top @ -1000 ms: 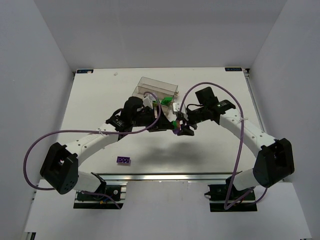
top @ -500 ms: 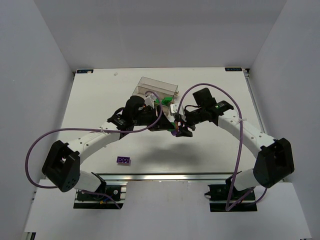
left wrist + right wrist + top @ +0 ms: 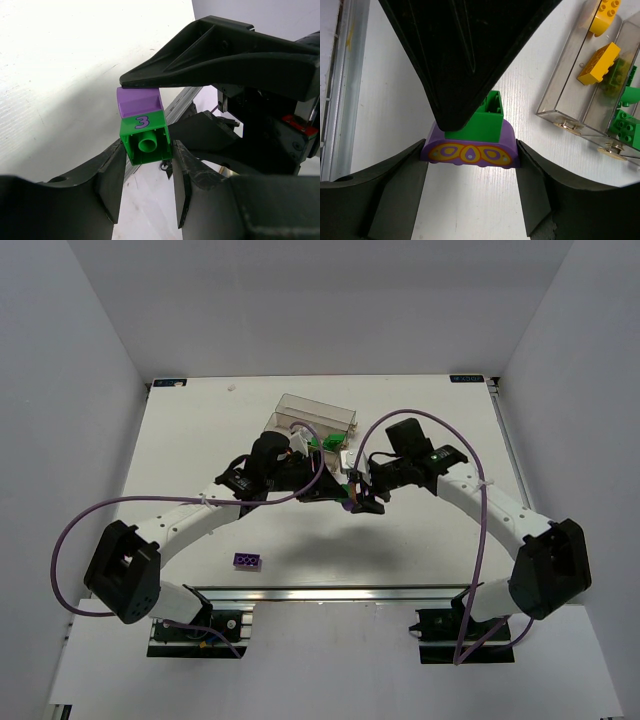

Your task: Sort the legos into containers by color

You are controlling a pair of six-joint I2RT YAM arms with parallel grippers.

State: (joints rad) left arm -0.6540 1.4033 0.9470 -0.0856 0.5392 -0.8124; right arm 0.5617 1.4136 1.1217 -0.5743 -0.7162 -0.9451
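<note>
A green brick (image 3: 145,137) marked "3" is stuck to a purple arched brick (image 3: 139,101) with a yellow pattern. Both hang above the table's middle (image 3: 350,490). My left gripper (image 3: 146,152) is shut on the green brick's sides. My right gripper (image 3: 470,152) is shut on the ends of the purple brick (image 3: 470,150), with the green brick (image 3: 481,122) behind it. The two grippers meet tip to tip in the top view, left (image 3: 338,489) and right (image 3: 363,497). The clear containers (image 3: 315,420) stand just behind them.
The bins (image 3: 570,100) hold yellow-orange bricks (image 3: 599,56) in one compartment and green bricks (image 3: 626,125) in the one beside it. A loose purple brick (image 3: 247,560) lies near the table's front left. Purple cables loop over both arms.
My right gripper has shifted slightly left toward the left gripper. Both grippers now hold the joined bricks between them.
</note>
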